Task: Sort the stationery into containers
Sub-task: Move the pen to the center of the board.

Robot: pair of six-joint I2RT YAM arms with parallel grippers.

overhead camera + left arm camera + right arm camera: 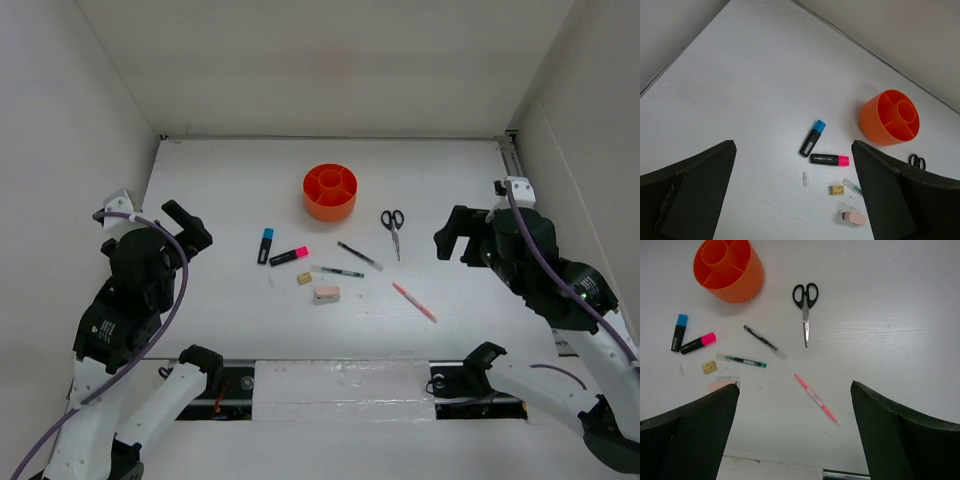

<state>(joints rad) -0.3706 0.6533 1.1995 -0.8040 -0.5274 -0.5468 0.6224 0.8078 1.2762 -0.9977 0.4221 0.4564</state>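
The round orange organiser (330, 192) stands toward the far middle of the white table (220, 180), its central cup and surrounding compartments open upward. All the stationery lies flat on the table outside it. To its near left, the blue-capped highlighter (265, 245) points its cap away from the arms, and the pink-capped highlighter (289, 256) lies just beside it, cap to the right. The black-handled scissors (392, 228) rest right of the organiser, closed, blades toward the arms. One slim pen (359, 256) lies diagonally between the scissors and the highlighters, and a green-tipped pen (342, 272) lies just nearer. The tan eraser (304, 279) and pinkish eraser (327, 294) sit near that pen. The pink-red pencil (414, 302) lies apart on the right. The left pincer (190, 225) and right pincer (447, 230) hang above the table at either side, fingers spread wide and gripping nothing.
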